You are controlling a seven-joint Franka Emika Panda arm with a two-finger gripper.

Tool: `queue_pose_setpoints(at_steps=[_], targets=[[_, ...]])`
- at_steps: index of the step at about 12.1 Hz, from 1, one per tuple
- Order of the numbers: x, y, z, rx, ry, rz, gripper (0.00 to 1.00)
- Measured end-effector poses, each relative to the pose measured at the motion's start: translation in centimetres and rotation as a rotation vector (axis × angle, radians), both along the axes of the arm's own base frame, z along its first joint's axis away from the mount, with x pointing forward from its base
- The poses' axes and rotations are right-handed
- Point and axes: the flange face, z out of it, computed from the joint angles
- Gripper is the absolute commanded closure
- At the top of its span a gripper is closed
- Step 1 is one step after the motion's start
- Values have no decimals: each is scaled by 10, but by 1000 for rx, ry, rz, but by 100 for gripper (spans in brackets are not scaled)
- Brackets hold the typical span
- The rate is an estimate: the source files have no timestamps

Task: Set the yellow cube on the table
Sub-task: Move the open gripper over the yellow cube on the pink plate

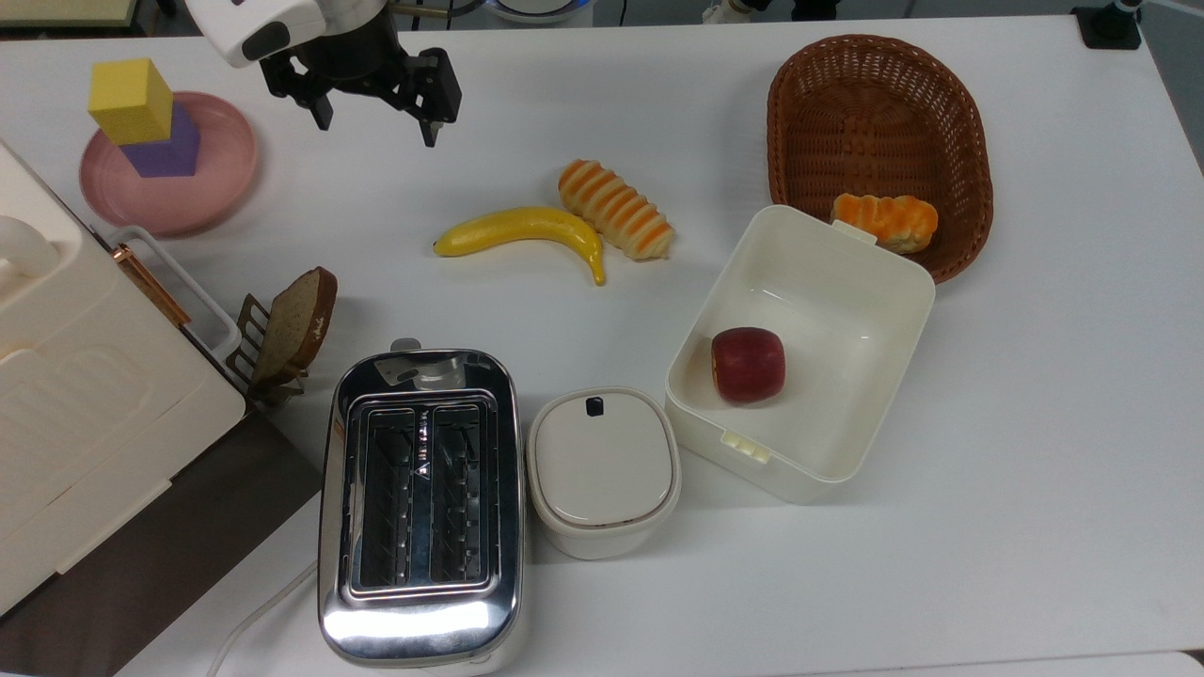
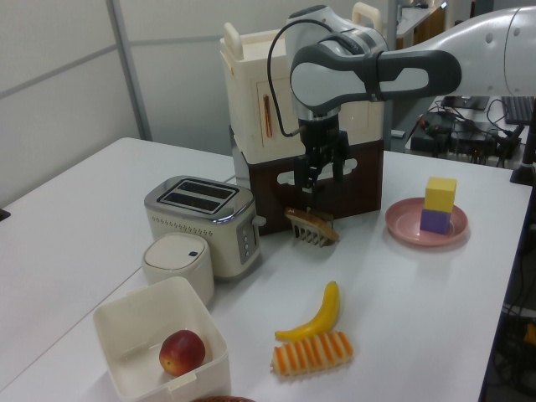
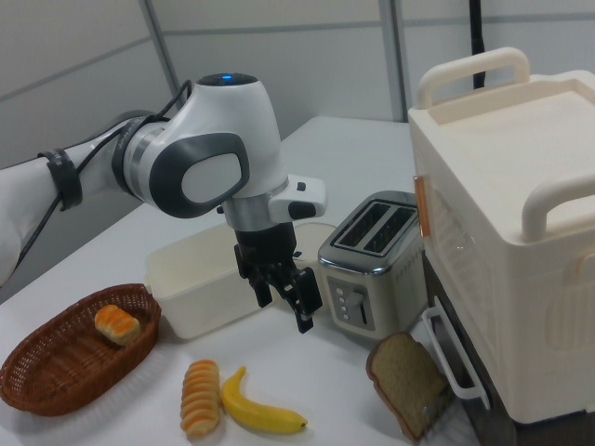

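The yellow cube (image 1: 132, 101) (image 2: 440, 193) sits on top of a purple cube (image 1: 171, 148) (image 2: 435, 221), and both stand on a round pink plate (image 1: 221, 179) (image 2: 402, 224) at the top view's far left. My gripper (image 1: 376, 124) (image 2: 323, 177) (image 3: 284, 310) hangs open and empty above the white table (image 1: 1035, 470). In the top view it is to the right of the plate and clear of the cube.
A banana (image 1: 522, 232) and a striped bread roll (image 1: 616, 209) lie mid-table. Right of them are a wicker basket (image 1: 875, 103) and a white box (image 1: 847, 414) holding an apple (image 1: 748, 365). A toaster (image 1: 420, 508), lidded pot (image 1: 602, 467), bread slice (image 1: 299, 320) and cream appliance (image 1: 85, 395) stand near the front left.
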Motion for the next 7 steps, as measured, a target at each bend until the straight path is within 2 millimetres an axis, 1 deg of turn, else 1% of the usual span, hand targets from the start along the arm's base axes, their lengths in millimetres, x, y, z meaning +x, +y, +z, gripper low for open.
queue_pose_setpoints(at_steps=[7], targets=[[2,0,-7,-1,11,0,0]])
